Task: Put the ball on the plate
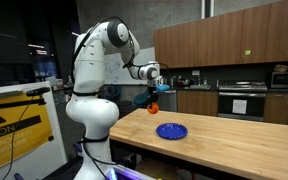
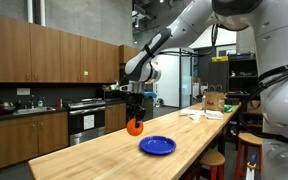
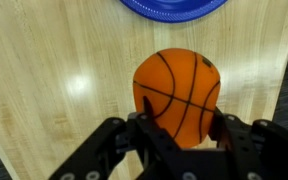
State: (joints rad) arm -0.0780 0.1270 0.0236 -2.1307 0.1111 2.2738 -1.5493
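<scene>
- The ball, orange with dark seam lines, sits between the two fingers of the tool in the wrist view.
- The tool is clamped on the ball, one finger on each side.
- In both exterior views the ball hangs under the tool near one end of the table. It hangs clear of the wood.
- The plate, deep blue, lies flat on the table near the ball and apart from it.
- In the wrist view the rim of the plate shows at the top edge, beyond the ball.
- The table is light wood.
</scene>
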